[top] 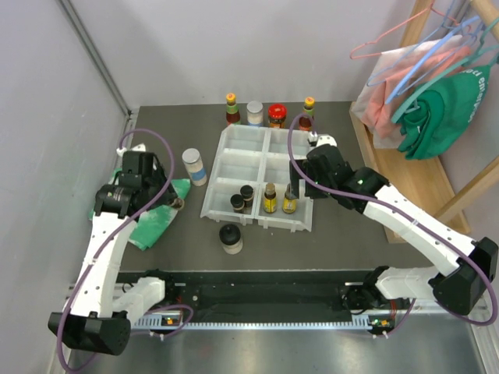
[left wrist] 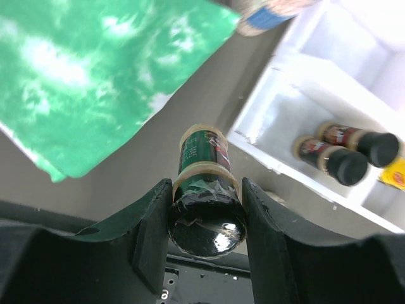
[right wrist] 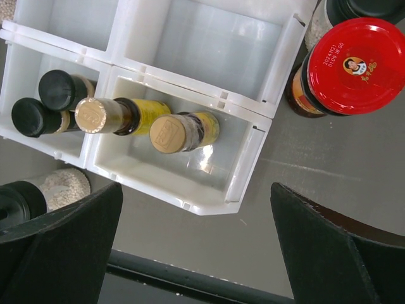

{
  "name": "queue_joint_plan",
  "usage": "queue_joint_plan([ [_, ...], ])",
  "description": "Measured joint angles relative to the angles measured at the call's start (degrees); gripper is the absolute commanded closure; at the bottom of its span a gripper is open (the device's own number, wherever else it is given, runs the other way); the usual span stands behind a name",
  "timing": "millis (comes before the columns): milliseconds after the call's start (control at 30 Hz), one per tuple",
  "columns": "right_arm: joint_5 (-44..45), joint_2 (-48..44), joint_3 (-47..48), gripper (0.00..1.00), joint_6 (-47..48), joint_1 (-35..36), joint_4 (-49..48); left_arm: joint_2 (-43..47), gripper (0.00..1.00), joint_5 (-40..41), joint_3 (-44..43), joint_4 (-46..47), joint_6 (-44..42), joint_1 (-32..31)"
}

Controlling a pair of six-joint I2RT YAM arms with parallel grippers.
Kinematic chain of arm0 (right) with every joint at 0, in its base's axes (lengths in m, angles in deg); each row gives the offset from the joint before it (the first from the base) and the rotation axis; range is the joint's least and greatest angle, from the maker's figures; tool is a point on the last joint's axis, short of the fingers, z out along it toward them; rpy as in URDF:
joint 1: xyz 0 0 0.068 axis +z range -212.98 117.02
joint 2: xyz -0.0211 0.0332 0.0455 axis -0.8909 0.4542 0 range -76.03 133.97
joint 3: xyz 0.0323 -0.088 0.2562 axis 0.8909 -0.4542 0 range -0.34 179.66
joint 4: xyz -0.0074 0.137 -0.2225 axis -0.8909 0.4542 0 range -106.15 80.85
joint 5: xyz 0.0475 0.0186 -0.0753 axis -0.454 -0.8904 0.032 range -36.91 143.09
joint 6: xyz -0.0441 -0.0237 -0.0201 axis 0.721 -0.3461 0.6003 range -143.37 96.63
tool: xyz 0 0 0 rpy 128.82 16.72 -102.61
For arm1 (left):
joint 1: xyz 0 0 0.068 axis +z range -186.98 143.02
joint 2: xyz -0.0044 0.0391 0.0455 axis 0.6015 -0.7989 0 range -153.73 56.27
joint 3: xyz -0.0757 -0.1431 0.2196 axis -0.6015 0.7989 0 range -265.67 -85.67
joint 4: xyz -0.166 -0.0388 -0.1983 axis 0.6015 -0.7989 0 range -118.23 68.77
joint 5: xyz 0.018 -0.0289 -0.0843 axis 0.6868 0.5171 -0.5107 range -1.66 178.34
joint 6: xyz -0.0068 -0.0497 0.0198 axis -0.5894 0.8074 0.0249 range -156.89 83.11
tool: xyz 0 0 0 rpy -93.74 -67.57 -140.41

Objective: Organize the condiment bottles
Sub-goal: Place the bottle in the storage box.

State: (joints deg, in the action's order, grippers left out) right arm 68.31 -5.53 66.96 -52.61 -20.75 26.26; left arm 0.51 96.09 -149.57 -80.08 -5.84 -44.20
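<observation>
1. The left hand (left wrist: 205,193) is clamped just under the cap of a small dark jar (left wrist: 204,158), just to the left of the white tray (left wrist: 278,114).
2. I think it should travel upright and go down beside the two black-capped jars (left wrist: 345,158) in the tray's near-left compartment, without knocking them.
3. The jar has a glossy black cap and a green label.
4. The right hand (right wrist: 196,190) is wide apart and empty, above the tray's near-right corner.
</observation>
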Motion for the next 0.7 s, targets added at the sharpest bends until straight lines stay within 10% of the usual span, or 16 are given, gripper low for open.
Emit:
queue_joint_plan([
  [700,1.5,-3.3,-0.1,0.01,0.0,0.0,2.6,-21.3,1.0,-5.5,-14.4,1.9,-7.6,-9.0],
])
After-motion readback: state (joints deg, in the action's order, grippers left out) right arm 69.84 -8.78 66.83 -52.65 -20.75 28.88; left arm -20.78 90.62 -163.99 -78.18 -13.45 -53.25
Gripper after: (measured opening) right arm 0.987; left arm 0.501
